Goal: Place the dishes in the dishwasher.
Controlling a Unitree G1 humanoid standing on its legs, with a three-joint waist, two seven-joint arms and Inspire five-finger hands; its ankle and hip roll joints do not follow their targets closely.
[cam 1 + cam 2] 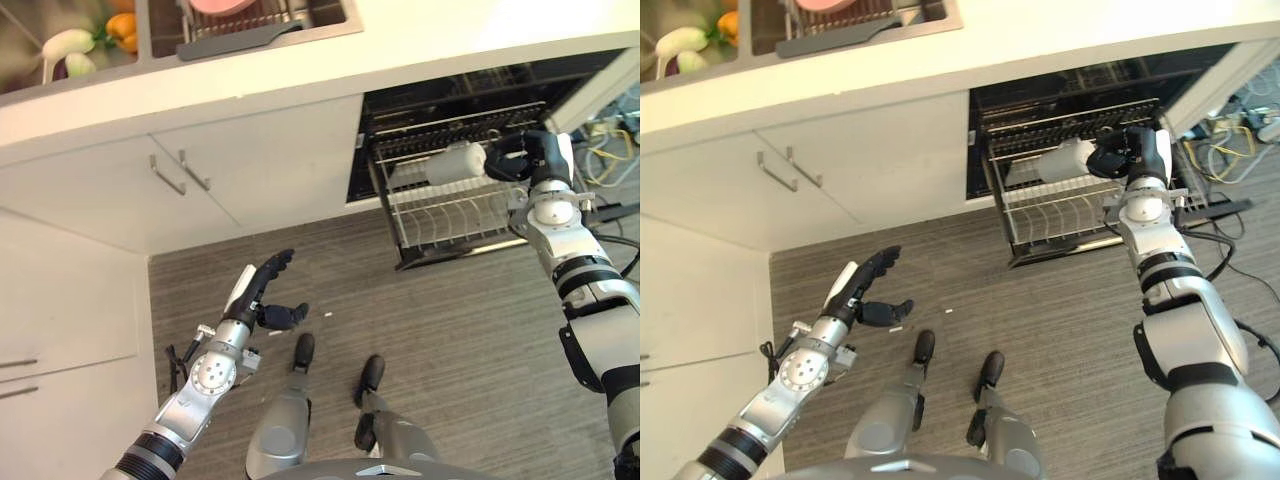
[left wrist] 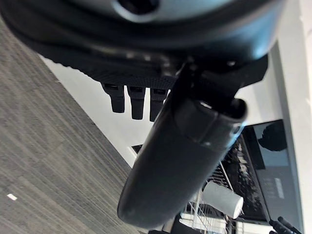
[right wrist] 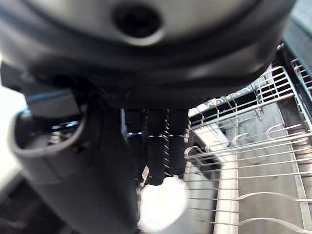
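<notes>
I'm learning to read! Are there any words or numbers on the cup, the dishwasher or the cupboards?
No words or numbers can be read anywhere.
Cup, lying in the rack by the right hand: plain white, no print.
Rack of the dishwasher: bare wire, no label.
Cupboards: plain white doors, nothing written.
Left hand: open over the floor, holding nothing; no print on it.

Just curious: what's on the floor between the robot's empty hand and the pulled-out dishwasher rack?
A small white scrap on the wood-grain floor, seen in the eye views, between the left hand and the rack.
</notes>
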